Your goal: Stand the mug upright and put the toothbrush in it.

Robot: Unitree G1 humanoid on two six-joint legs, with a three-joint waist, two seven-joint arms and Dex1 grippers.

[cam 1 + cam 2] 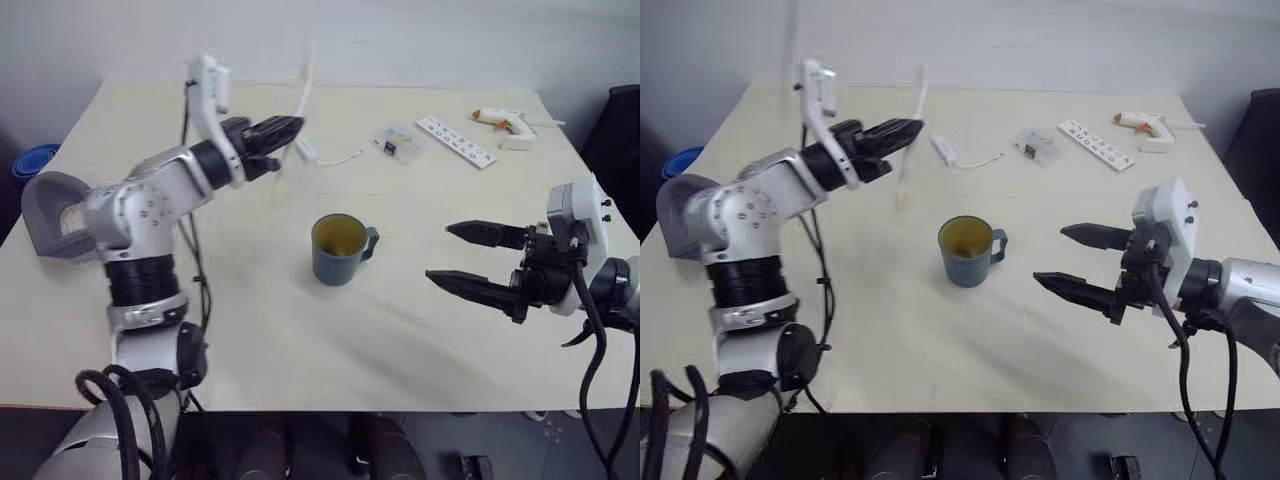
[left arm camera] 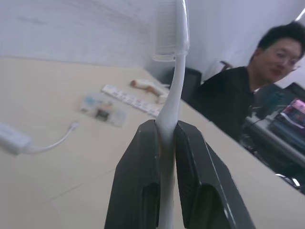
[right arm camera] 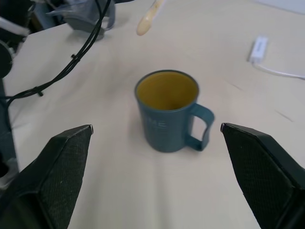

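The dark teal mug [image 1: 338, 250] stands upright in the middle of the table, its yellowish inside showing and its handle turned toward my right side. My left gripper [image 1: 290, 128] is raised above the table behind and left of the mug, shut on the toothbrush [image 2: 174, 71]. The pale handle runs between the black fingers [image 2: 138, 181] and the bristle head points up. The handle's lower end [image 3: 148, 19] hangs in the air beyond the mug. My right gripper [image 1: 440, 253] is open to the right of the mug, pointing at it, with nothing between its fingers.
At the table's far side lie a white adapter with a thin cable [image 1: 308, 150], a clear packet [image 1: 397, 142], a white remote-like strip [image 1: 456, 140] and a glue gun [image 1: 505, 125]. A person [image 2: 238, 95] sits beyond the far right corner. Black cables hang by my left arm.
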